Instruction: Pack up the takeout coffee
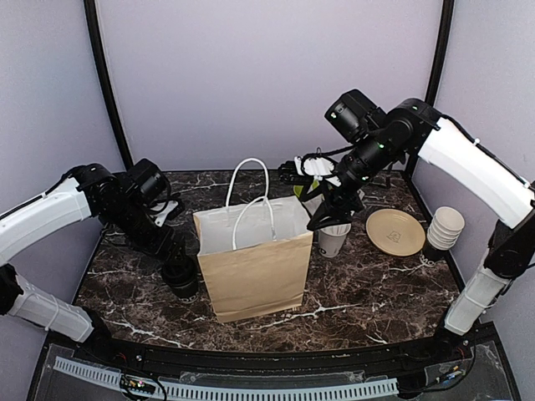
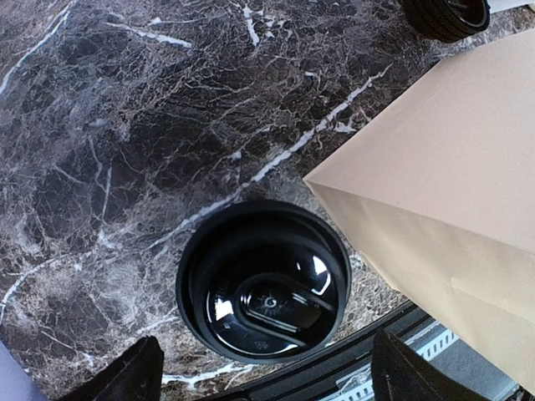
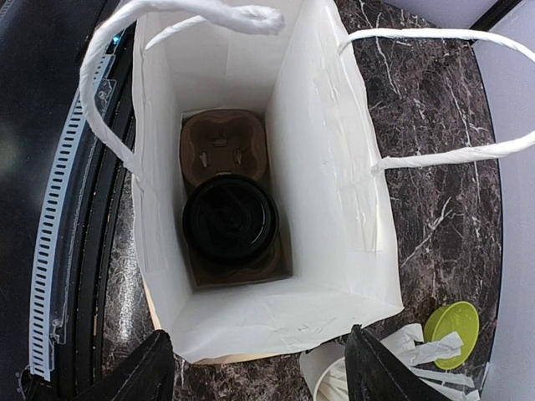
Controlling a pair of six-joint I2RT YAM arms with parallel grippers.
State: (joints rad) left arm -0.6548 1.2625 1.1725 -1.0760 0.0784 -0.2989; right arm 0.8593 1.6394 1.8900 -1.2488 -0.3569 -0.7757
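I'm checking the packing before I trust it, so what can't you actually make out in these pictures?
Top view: the bottom of the bag, hidden by its front wall.
Right wrist view: the cup in the bag shows only its lid; its sides are hidden beneath.
Left wrist view: the black round thing at the top is cut off by the edge.

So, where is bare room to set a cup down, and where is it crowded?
Bare table lies between the paper bag, the plate and the near edge. Inside the bag, the carrier slot beside the packed coffee is empty. Crowded: right of the bag, around the white cup and cup stack. Left of it stands the unpacked coffee.
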